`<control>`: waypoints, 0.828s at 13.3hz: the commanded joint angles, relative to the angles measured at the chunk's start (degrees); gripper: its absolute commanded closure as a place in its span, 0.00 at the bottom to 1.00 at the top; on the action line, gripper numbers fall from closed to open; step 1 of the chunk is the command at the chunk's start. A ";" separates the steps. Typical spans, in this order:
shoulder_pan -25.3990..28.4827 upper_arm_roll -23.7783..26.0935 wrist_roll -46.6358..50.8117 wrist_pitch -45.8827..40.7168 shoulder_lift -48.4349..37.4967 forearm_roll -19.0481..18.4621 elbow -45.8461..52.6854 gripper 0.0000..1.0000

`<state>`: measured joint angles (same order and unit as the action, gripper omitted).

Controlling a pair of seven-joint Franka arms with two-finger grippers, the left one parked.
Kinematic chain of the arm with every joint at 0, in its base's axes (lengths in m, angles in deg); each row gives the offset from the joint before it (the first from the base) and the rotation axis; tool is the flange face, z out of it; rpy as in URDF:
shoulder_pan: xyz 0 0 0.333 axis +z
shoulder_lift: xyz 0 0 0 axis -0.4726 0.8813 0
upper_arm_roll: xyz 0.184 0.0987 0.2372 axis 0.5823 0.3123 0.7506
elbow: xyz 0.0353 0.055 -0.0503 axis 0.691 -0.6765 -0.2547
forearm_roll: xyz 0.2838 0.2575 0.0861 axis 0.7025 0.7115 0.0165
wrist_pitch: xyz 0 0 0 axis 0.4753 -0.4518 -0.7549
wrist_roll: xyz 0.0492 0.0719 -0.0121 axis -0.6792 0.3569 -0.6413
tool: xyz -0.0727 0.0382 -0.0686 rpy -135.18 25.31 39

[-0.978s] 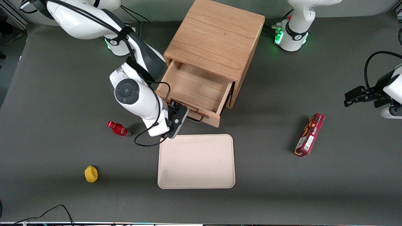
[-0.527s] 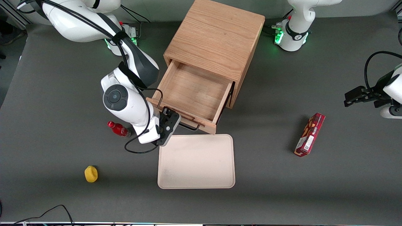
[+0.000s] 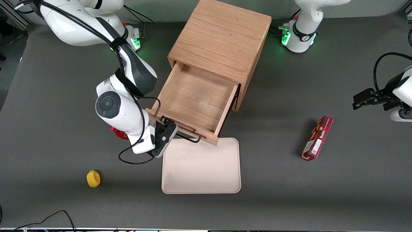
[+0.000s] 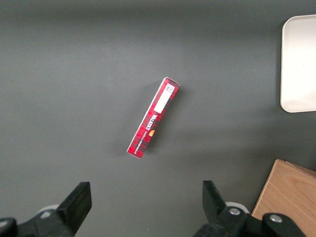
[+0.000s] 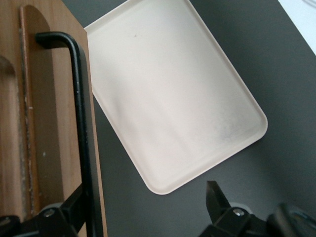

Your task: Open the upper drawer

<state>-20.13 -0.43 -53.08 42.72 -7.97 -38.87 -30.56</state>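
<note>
The upper drawer of the oak cabinet is pulled far out and its inside is bare. Its front carries the long black bar handle, which also shows in the right wrist view. My right gripper is at the handle's end toward the working arm. Its fingers are spread wide. The bar passes between them, close against one finger. The lower drawer is hidden under the upper one.
A beige tray lies on the table just in front of the drawer, and the drawer front overhangs its edge; it also shows in the right wrist view. A red bottle is half hidden by my arm. A yellow object and a red box lie farther off.
The drawer has slid farther out toward the front camera, and my gripper has moved with it at the handle. The red bottle is now mostly covered by my arm.
</note>
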 commanded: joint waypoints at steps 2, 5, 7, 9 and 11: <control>-0.95 0.09 -2.37 0.16 1.06 -1.11 2.27 0.00; -1.31 0.17 -2.03 1.21 1.24 -0.59 2.36 0.00; -1.40 0.17 -0.63 1.21 0.19 1.25 3.23 0.00; -3.23 0.17 0.70 1.04 -2.17 5.80 3.59 0.00; -5.34 0.09 1.66 -0.19 -6.30 14.05 3.42 0.00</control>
<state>-22.81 -0.46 -52.84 43.74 -9.69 -31.03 -27.20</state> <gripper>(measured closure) 0.000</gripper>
